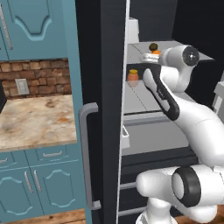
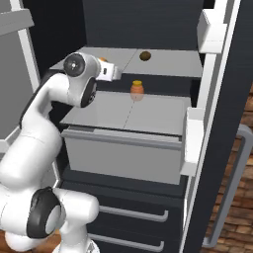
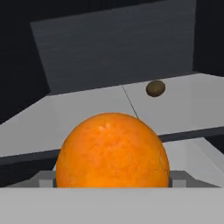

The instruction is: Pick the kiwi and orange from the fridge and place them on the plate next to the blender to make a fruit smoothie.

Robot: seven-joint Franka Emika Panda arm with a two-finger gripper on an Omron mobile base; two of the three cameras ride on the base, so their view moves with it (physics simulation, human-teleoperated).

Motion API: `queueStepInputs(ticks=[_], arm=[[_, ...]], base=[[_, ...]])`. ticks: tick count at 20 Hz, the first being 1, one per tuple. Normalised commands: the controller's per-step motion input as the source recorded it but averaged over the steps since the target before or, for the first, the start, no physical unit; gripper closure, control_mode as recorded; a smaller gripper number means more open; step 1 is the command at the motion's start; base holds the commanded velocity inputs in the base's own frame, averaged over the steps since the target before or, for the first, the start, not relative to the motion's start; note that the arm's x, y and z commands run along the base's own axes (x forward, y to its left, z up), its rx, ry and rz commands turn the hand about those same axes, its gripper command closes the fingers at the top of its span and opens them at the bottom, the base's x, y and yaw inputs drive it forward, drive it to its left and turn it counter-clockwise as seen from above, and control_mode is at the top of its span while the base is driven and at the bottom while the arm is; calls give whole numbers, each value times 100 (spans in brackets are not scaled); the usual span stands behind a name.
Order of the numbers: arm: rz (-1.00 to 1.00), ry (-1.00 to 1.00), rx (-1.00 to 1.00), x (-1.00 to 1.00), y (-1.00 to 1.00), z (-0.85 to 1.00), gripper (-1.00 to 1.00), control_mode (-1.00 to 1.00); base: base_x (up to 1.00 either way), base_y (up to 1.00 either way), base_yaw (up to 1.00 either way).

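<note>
Reaching into the fridge [image 2: 217,148], our claw [image 3: 113,186] has the orange [image 3: 112,151] right at its tips; we cannot tell whether the fingers grip it. Beyond and slightly right of the claw, the kiwi [image 3: 155,88] lies on the same upper shelf. An orange-and-tan jar [image 2: 137,89] stands on the shelf below.

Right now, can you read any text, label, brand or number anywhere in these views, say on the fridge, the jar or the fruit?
None: no readable text in any view.
The fridge door is plain black.
The orange-and-tan jar has no legible label.
The orange and kiwi carry no stickers.
</note>
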Motion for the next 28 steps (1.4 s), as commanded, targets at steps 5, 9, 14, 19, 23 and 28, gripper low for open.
queueStepInputs(ticks=[5,9,14,19,23,28], arm=[[0,26,1,-100,-1,-50,100,-100],[0,47,0,-100,0,-97,100,-100],[0,55,-1,-92,0,-68,100,-100],[0,11,-3,-10,0,-7,100,-100],[0,0,0,-10,0,0,100,100],[0,0,0,0,0,0,100,100]], base=[[0,0,0],[0,0,0],[0,0,0],[0,0,0],[-67,-4,6],[-96,-9,32]])
